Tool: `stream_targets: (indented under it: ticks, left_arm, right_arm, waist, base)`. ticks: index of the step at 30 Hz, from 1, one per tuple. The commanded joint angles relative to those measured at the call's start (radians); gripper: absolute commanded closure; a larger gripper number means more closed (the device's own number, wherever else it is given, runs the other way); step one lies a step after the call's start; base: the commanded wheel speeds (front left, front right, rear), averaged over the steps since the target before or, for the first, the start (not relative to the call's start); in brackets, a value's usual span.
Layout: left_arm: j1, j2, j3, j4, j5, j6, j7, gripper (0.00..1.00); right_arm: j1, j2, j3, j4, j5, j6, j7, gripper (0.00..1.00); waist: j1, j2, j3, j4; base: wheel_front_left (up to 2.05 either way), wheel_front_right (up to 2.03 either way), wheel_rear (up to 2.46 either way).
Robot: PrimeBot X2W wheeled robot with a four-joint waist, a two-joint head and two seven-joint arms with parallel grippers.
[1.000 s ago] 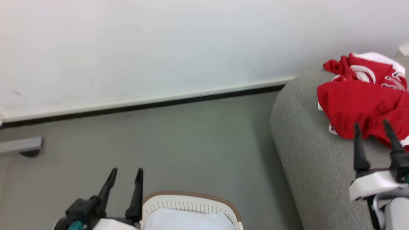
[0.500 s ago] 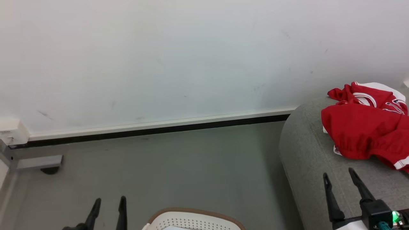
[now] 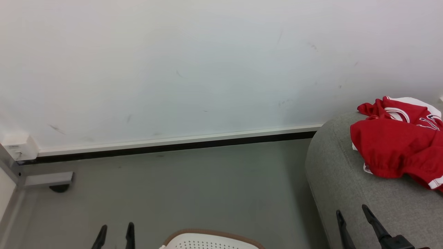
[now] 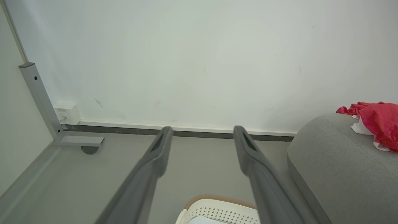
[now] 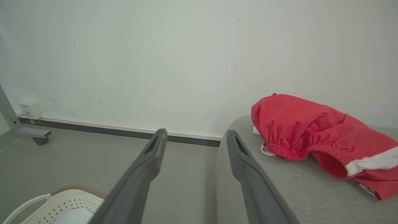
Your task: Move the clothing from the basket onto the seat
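The red clothing (image 3: 398, 145) with white bands lies crumpled on the grey seat (image 3: 346, 186) at the right; it also shows in the wrist views as clothing (image 5: 311, 133) and clothing (image 4: 379, 123). The white basket (image 3: 211, 240) with its brown rim peeks in at the bottom centre, with only white lining (image 5: 77, 216) visible inside. My left gripper (image 3: 116, 230) stands open beside the basket's left, empty. My right gripper (image 3: 352, 212) is open over the seat's front, apart from the clothing, holding nothing.
A white wall with a dark baseboard (image 3: 166, 147) runs behind. A metal frame leg with a caster (image 3: 48, 181) stands at the left. Bare grey floor (image 3: 190, 186) lies between the basket and the wall.
The camera has tilted up, so everything sits lower in view. Both grippers have dropped toward the bottom edge; the right one has drawn back from the clothing, still open.
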Motion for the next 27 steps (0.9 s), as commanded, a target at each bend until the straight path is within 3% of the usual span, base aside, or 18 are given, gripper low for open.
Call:
stream_targets:
  ticks: [1,18,19,24,27]
  left_arm:
    - [0.008,-0.011,0.018,0.01,0.023,-0.015,0.0,0.0]
    - [0.01,-0.074,0.088,0.044,0.085,-0.089,-0.001,0.0]
    - [0.002,-0.076,0.088,0.044,0.082,-0.09,0.0,1.0]
    - [0.003,-0.086,0.086,0.087,0.071,-0.092,0.005,1.0]
    - [-0.014,-0.087,0.098,0.094,0.014,-0.095,0.026,1.0]
  right_arm:
    - [0.012,-0.001,0.009,0.002,0.01,-0.002,-0.002,0.0]
    - [0.004,-0.001,0.01,0.001,0.024,-0.002,-0.002,0.0]
    - [0.004,0.0,0.012,0.0,0.02,0.0,0.0,1.0]
    - [0.014,0.004,0.011,0.035,0.032,0.0,0.009,1.0]
    - [0.004,0.004,0.0,0.035,0.097,0.0,0.028,1.0]
  waist:
    - [0.0001,0.0,0.001,-0.001]
    - [0.0001,0.0,0.005,-0.001]
    - [0.0001,0.0,0.005,-0.001]
    - [0.0001,0.0,0.006,0.0]
    - [0.0001,0.0,0.007,0.002]
  base:
    - [0.0,0.0,0.0]
    - [0.0,0.0,0.0]
    - [0.0,0.0,0.0]
    - [0.0,0.0,0.0]
    - [0.0,0.0,0.0]
